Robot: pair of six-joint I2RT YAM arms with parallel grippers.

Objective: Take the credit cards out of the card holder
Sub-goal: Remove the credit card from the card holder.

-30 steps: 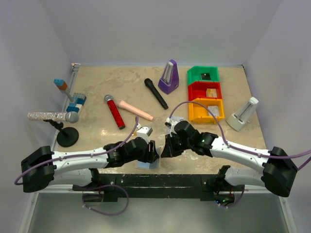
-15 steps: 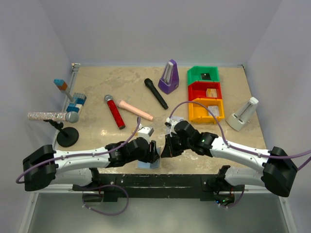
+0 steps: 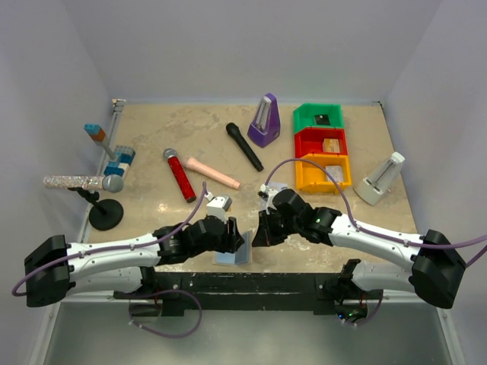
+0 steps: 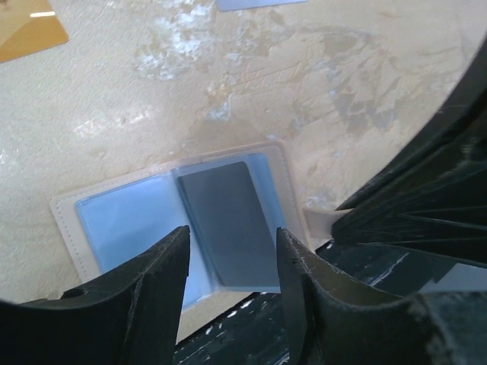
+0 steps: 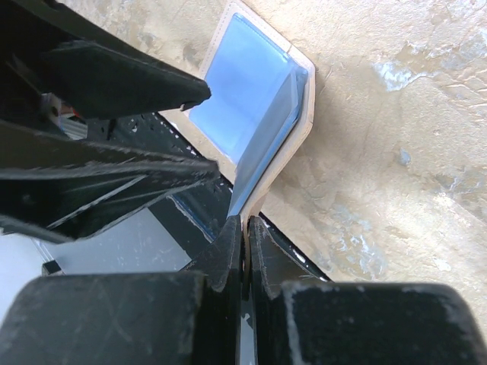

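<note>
The card holder (image 3: pixel 234 254) lies open at the near table edge, light blue inside with tan edging (image 4: pixel 122 220). A dark grey credit card (image 4: pixel 228 220) sits in its right panel. My left gripper (image 4: pixel 232 243) is open and empty just above that card, one finger on each side of it. My right gripper (image 5: pixel 245 224) is shut on the edge of the holder's right flap (image 5: pixel 293 129) and holds that flap tilted up. An orange-tan card (image 4: pixel 27 34) and a pale card (image 4: pixel 259 3) lie on the table farther back.
The black table edge bar (image 3: pixel 251 283) runs right under the holder. Farther back lie a red microphone (image 3: pixel 179 175), a pink cylinder (image 3: pixel 213 172), a black microphone (image 3: pixel 243 146) and a purple metronome (image 3: pixel 264 120). Green, red and orange bins (image 3: pixel 323 172) stand at the right.
My left gripper has moved slightly up and to the left, still above the holder. The holder's right flap now shows tilted up in the right gripper. The right arm has stayed put.
</note>
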